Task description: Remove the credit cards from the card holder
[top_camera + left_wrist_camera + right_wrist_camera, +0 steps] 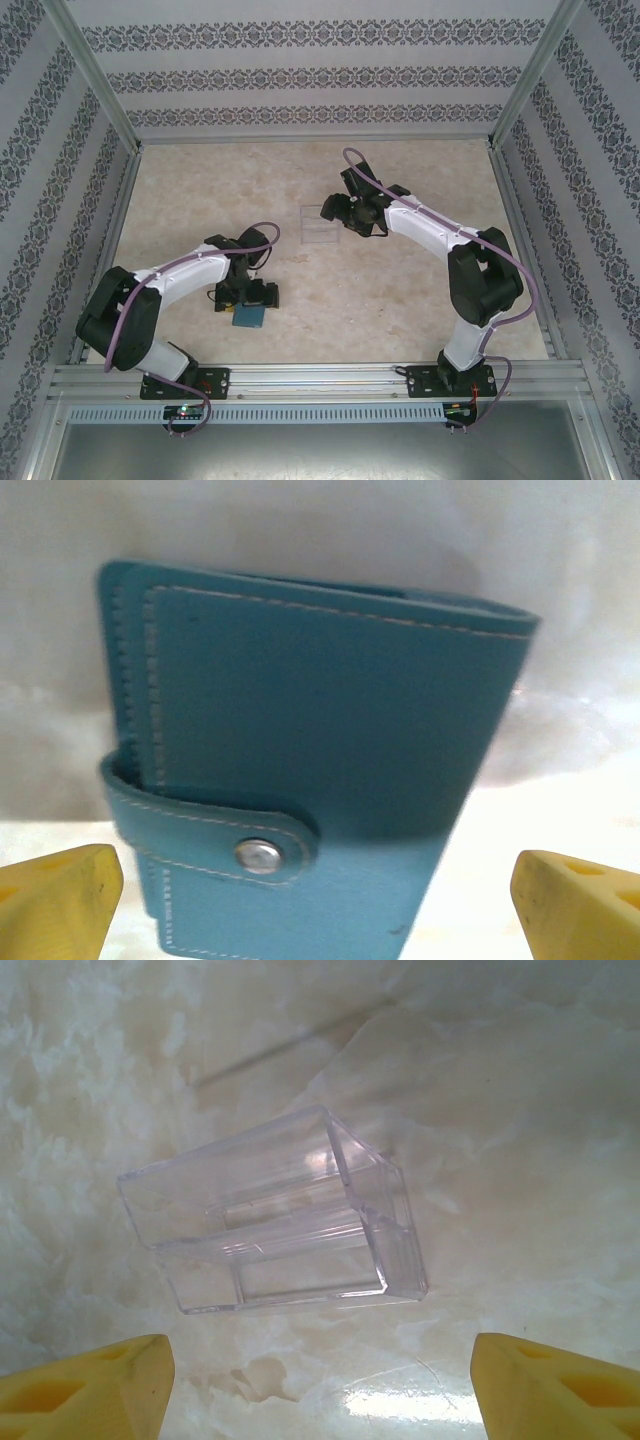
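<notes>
The card holder [320,730], a teal-blue wallet, lies folded shut on the marble table, its tab strap [215,835] snapped down by a metal stud. In the top view the card holder [249,317] sits just in front of the left arm's wrist. My left gripper [318,910] hangs open right over it, a yellow fingertip [55,895] on each side and neither touching. The credit cards are hidden. My right gripper [320,1390] is open over bare table, nothing between its fingers [560,1390].
A clear plastic stand [280,1225] lies on the table just beyond the right gripper; in the top view the stand [320,225] is near the middle. Patterned walls and metal posts [95,85] fence in the table on three sides.
</notes>
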